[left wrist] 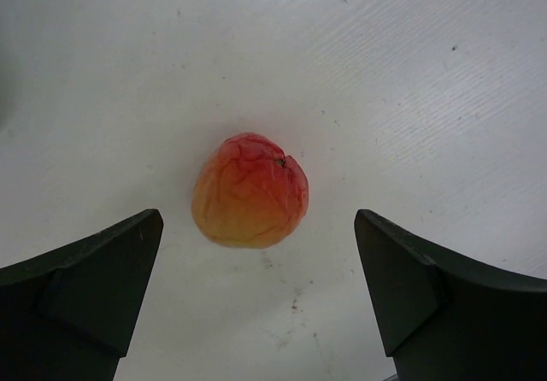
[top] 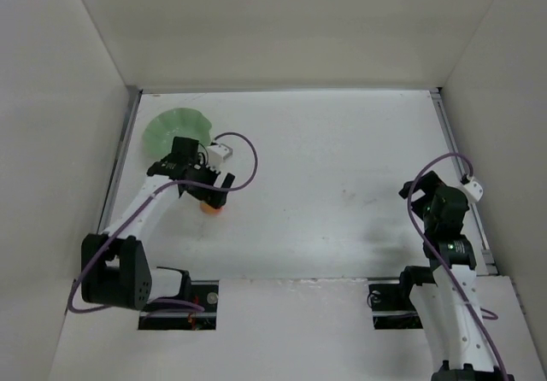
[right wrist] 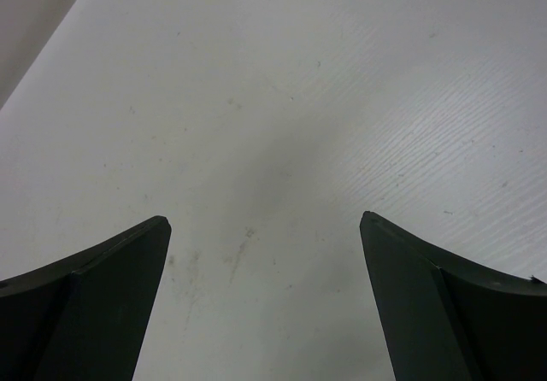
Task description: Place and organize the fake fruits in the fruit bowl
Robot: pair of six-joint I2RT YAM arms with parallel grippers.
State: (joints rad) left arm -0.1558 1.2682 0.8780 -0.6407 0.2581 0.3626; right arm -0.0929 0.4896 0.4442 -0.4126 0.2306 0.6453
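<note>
1. The peach-like fake fruit (left wrist: 250, 191) lies on the white table (top: 342, 184), outside the bowl. It is orange-red on top and fades to yellow on its lower side.
2. In the left wrist view, its small dark stem dimple sits at about 1 o'clock on its surface.
3. The mint-green fruit bowl (top: 175, 129), with its wavy scalloped rim, stands at about 10 o'clock on the table, near the far-left corner. No fruit shows in the part of it that is visible.
4. From the bowl, the fruit lies toward 5 o'clock, close by but not touching it.
5. The left gripper (left wrist: 258, 219) hangs directly over the fruit. Its jaws are spread wide, one dark finger (left wrist: 94, 270) on each side, and neither touches the fruit.
6. From above, the left arm's wrist covers the bowl's rim at 5 o'clock. A purple cable (top: 248, 155) loops out toward 3 o'clock.
7. The right gripper (right wrist: 265, 220) is at about 4 o'clock on the table, well apart from the fruit and bowl. Its jaws are released and wide over bare, lightly scuffed tabletop, grasping nothing.
</note>
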